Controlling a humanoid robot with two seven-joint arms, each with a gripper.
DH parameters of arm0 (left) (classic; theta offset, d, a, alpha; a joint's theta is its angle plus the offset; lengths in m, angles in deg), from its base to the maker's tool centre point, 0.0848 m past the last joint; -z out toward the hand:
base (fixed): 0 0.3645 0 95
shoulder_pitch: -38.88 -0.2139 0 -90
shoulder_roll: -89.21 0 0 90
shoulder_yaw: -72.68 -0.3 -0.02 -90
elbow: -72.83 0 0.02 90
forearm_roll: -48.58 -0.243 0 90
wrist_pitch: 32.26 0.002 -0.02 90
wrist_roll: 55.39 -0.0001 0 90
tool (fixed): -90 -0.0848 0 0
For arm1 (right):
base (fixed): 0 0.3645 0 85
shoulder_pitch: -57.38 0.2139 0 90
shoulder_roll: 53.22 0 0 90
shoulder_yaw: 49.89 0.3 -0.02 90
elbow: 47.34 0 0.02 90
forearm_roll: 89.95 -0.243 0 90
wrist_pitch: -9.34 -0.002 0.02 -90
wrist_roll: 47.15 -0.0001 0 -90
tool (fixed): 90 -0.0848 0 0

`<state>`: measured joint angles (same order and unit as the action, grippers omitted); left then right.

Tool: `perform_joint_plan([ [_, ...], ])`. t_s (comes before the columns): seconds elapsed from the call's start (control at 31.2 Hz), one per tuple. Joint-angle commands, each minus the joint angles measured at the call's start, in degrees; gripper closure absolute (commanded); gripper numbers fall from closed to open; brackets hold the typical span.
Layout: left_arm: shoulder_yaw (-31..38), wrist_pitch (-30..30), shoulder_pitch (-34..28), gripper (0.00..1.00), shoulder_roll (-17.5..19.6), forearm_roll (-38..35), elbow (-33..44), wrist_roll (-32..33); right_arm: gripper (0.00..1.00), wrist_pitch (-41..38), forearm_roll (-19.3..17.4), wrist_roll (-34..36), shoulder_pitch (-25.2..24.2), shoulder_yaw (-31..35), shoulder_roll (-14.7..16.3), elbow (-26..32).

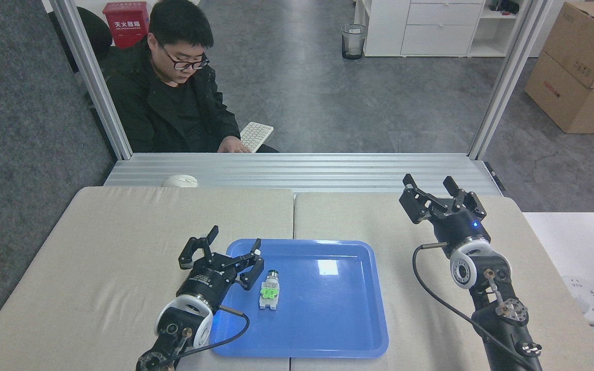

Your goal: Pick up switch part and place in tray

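The switch part (269,292), white with a green middle block and a dark cap at its far end, lies flat inside the blue tray (338,330), in its left half. My left gripper (235,242) is open at the tray's far-left corner, just left of the switch part and apart from it, with nothing between its fingers. Far to the right, beyond the tray, my right gripper (429,182) stands open and empty above the table pad.
A person sits behind the aluminium rail (297,170) at the far edge, one hand on a white keyboard (256,135). A white mouse (179,181) rests on the rail. A white power strip (588,304) lies at the right. Beige pads (121,242) cover the table.
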<state>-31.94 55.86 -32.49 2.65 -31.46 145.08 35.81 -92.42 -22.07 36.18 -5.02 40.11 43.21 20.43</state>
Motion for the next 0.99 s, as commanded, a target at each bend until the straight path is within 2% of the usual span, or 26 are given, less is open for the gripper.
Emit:
perform_joint_plan([
  [0.0, 13.8, 0.2, 5.0, 0.00, 7.3, 4.4, -6.8, -2.6, 0.00, 0.0, 0.0, 0.0, 0.0, 1.4, 0.1, 0.0],
  [0.16, 14.7, 0.7, 6.6, 0.00, 9.1, 4.4, -8.4, -4.7, 0.00, 0.0, 0.0, 0.0, 0.0, 1.4, 0.0, 0.0],
  [0.96, 15.5, 3.9, 5.8, 0.00, 9.1, 7.9, -1.7, -4.1, 0.00, -0.1, 0.0, 0.0, 0.1, 1.8, -0.4, 0.0],
])
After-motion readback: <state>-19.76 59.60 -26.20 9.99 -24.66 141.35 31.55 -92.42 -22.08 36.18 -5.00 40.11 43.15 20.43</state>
